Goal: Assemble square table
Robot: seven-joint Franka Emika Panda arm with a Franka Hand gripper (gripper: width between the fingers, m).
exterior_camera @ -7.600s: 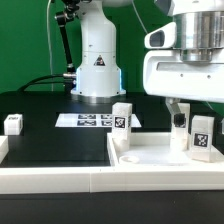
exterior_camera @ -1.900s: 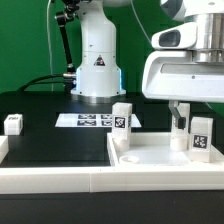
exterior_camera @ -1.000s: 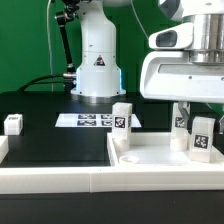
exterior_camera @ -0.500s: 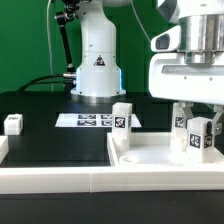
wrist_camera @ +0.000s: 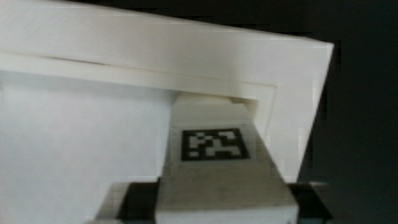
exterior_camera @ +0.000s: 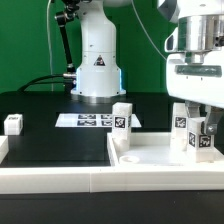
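Count so far: one white plastic square slab with raised rim [exterior_camera: 160, 158], cut off at 3 o'clock. Four short white blocky tagged legs: lone leg [exterior_camera: 12, 124] out at 9, corner leg [exterior_camera: 122, 118] at 11, back leg [exterior_camera: 183, 122] half hidden, and gripped leg [exterior_camera: 201, 141], clamped between the two-finger gripper [wrist_camera: 217, 195] at the slab's 3 o'clock. Wrist view's blurry.

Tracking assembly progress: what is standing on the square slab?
At least two legs stand upright on the slab: the middle leg and the right leg, which sits between the end effector fingers. The low rim leaves their feet and a round socket in view.
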